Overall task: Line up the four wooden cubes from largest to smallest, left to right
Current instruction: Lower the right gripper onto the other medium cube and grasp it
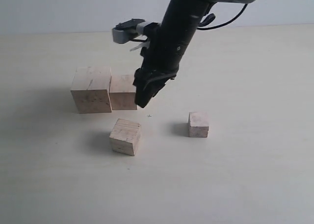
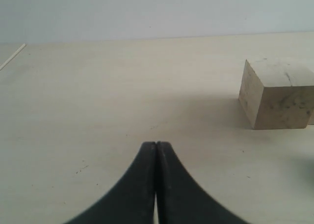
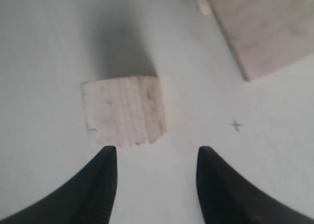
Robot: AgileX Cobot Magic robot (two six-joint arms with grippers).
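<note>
Hovering right fingers point(image 3: 105, 184) apart, left fingers point(image 2: 146, 184) together, largest cube point(image 1: 91, 90) leftmost

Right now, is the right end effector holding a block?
No, the right end effector is open and empty; a wooden cube lies just beyond its fingertips.

A black right arm point(image 1: 182, 22) entered at the top of the exterior frame, right of centre, and slanted down and leftward to the middle. A grey camera point(image 1: 128, 31) jutted from its upper left side, and a thin cable point(image 1: 230, 20) looped near its top. The right gripper point(image 1: 143, 102) pointed downward at the arm's low end. In its wrist view, two dark fingers point(image 3: 104, 184) stood apart at the bottom edge. The left gripper point(image 2: 156, 146), at the bottom centre of its wrist view, had its fingers pressed together.
</note>
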